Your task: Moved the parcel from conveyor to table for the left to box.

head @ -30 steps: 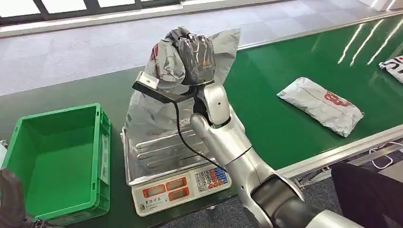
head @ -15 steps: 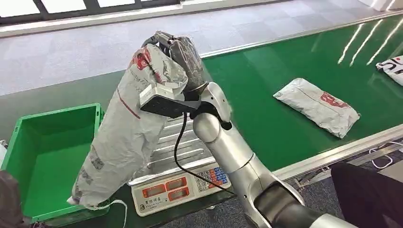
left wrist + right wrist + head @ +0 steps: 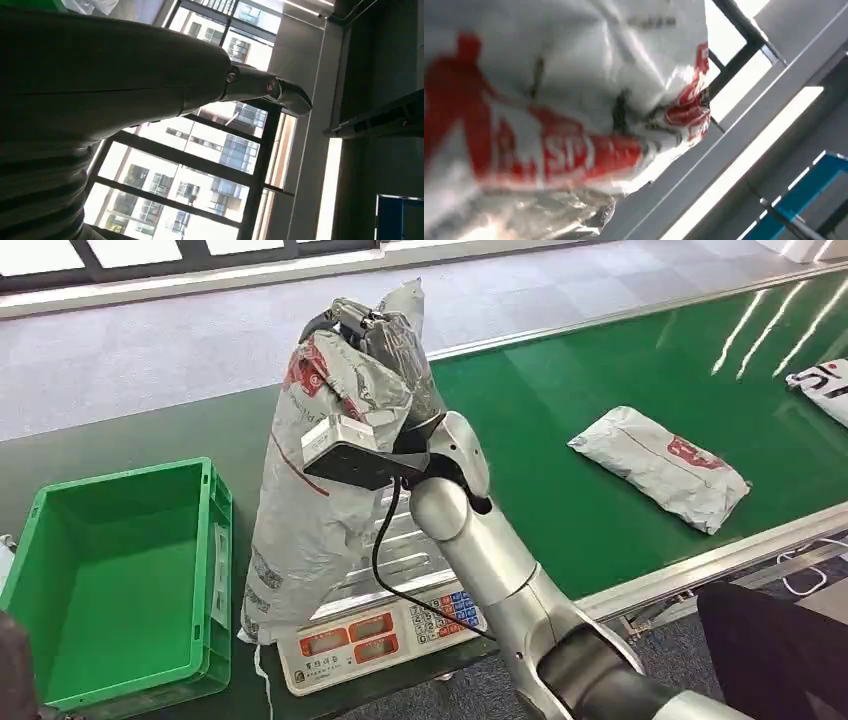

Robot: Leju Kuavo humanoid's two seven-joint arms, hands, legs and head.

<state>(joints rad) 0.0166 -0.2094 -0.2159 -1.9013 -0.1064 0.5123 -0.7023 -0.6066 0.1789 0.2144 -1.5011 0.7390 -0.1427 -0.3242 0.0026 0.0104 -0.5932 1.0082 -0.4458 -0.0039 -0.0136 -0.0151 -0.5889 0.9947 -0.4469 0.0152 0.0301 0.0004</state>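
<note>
My right hand (image 3: 395, 345) grips the top of a grey plastic parcel (image 3: 310, 510) with red print and holds it up so that it hangs upright. The parcel's lower end reaches the left edge of the weighing scale (image 3: 390, 625), beside the green crate (image 3: 110, 570). The right wrist view looks close onto the crumpled parcel (image 3: 549, 100) with its red lettering. My left hand (image 3: 150, 85) hangs low at the left with a finger stretched out and nothing in it; a dark part of the left hand (image 3: 12, 670) sits at the head view's bottom left corner.
The green conveyor belt (image 3: 560, 440) runs behind the scale and carries a second grey parcel (image 3: 660, 465), with a third parcel (image 3: 825, 385) at the far right edge. A black cable hangs from my right wrist over the scale.
The held parcel swung left out over the crate's edge, then came back to hang nearly straight by the scale. The parcel on the belt drifted slightly left.
</note>
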